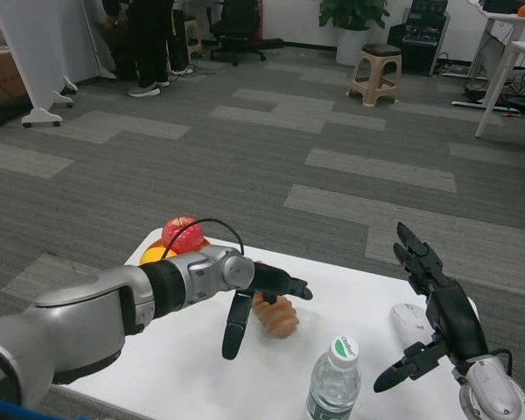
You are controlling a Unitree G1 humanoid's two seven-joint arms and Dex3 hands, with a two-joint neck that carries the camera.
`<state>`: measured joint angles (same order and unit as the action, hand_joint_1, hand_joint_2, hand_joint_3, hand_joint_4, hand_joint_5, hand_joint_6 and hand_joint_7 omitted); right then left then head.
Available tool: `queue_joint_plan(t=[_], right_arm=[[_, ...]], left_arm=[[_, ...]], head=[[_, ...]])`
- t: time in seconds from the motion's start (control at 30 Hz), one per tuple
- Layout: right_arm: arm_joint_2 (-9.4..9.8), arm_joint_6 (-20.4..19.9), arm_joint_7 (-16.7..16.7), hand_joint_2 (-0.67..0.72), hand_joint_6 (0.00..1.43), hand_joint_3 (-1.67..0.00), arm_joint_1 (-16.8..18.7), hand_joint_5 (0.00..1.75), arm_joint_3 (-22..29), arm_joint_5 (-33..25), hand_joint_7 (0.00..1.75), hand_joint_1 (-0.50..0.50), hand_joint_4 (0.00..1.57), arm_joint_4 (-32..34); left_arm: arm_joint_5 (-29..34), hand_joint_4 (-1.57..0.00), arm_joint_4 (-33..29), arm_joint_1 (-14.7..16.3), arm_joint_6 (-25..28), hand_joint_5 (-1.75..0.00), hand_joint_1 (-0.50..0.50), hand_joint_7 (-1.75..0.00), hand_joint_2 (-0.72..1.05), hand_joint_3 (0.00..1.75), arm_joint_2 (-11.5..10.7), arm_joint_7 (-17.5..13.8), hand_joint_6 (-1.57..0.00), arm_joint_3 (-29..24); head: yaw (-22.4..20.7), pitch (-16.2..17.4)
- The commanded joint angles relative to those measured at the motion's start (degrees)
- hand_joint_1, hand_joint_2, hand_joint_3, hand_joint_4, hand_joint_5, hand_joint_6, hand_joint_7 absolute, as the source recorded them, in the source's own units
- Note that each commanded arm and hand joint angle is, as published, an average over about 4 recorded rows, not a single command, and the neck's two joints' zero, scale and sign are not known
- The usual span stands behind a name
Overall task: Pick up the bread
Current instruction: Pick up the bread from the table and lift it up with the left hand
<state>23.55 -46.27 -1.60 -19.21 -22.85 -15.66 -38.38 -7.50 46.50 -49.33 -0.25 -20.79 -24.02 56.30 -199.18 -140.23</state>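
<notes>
While the left robot hand (pixel 261 302) touches it, bread (pixel 277 317) lies angled toward the bottle (pixel 334 382).

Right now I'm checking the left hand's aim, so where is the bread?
In the head view the bread lies mid-table, just under the left hand, with the water bottle nearer the robot on its right side.

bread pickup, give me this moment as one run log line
left hand over bread, grasp unclear | right hand open, waiting by white mouse | bread on table | bottle in front
</notes>
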Motion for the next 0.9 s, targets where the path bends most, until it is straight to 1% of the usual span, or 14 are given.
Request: queue_joint_plan(t=[0.03, 0.17, 0.33, 0.6, 0.67, 0.77, 0.8, 0.9], right_arm=[[0.44, -0.14, -0.16, 0.15, 0.0, 0.0, 0.73, 0.0, 0.7, -0.34, 0.0, -0.33, 0.0, 0.33], [0.44, -0.14, -0.16, 0.15, 0.0, 0.0, 0.59, 0.0, 0.7, -0.34, 0.0, -0.33, 0.0, 0.33], [0.42, -0.14, -0.16, 0.15, 0.0, 0.0, 0.48, 0.0, 0.7, -0.34, 0.0, -0.33, 0.0, 0.24], [0.44, -0.14, -0.16, 0.15, 0.0, 0.0, 0.48, 0.0, 0.61, -0.34, 0.0, -0.33, 0.0, 0.3], [0.44, -0.14, -0.16, 0.15, 0.0, 0.0, 0.48, 0.0, 0.61, -0.34, 0.02, -0.33, 0.0, 0.33], [0.44, -0.14, -0.16, 0.15, 0.0, 0.0, 0.33, 0.0, 0.46, -0.34, 0.03, -0.33, 0.0, 0.17], [0.46, -0.14, -0.16, 0.15, 0.0, 0.0, 0.18, 0.0, 0.35, -0.34, 0.02, -0.33, 0.0, 0.06], [0.53, -0.14, -0.16, 0.15, 0.0, 0.0, -0.26, 0.0, 0.04, -0.34, 0.0, -0.33, 0.0, -0.25]], left_arm=[[-1.4, 0.0, -1.5, 1.34, 0.54, -1.23, 0.5, -0.35, -0.37, 0.09, 0.25, -1.29, 0.0, -2.29], [-2.08, 0.0, -3.83, 1.58, 1.4, -1.23, 0.5, -0.35, -0.37, 0.09, -0.43, -1.22, 0.0, -4.95], [-4.41, 0.0, -7.32, 2.44, 2.74, -1.23, 0.5, -0.35, -0.28, 0.09, -1.62, -0.98, 0.0, -9.67], [-7.51, 0.0, -8.27, 1.76, 3.44, -1.23, 0.5, -0.35, -0.28, 0.09, -2.21, 0.05, 0.0, -13.01], [-8.14, 0.0, -8.49, 1.38, 3.51, -1.23, 0.5, -0.33, -0.28, 0.09, -2.5, 1.06, 0.0, -13.49], [-9.15, 0.0, -7.9, -0.24, 3.04, -1.23, 0.5, -0.28, -0.21, 0.09, -2.85, 5.0, 0.0, -12.35], [-9.59, 0.0, -7.02, -1.39, 2.58, -1.23, 0.5, -0.28, -0.19, 0.09, -2.92, 7.0, 0.0, -10.81], [-10.25, 0.0, -3.66, -4.81, 1.22, -1.23, 0.5, -0.28, -0.15, 0.09, -2.89, 10.93, 0.0, -5.23]], head=[[0.02, 0.1], [-0.02, 0.22], [-0.05, 0.3], [-0.01, 0.36], [-0.06, 0.32], [-0.24, 0.2], [-0.33, 0.09], [-0.48, -0.17]])
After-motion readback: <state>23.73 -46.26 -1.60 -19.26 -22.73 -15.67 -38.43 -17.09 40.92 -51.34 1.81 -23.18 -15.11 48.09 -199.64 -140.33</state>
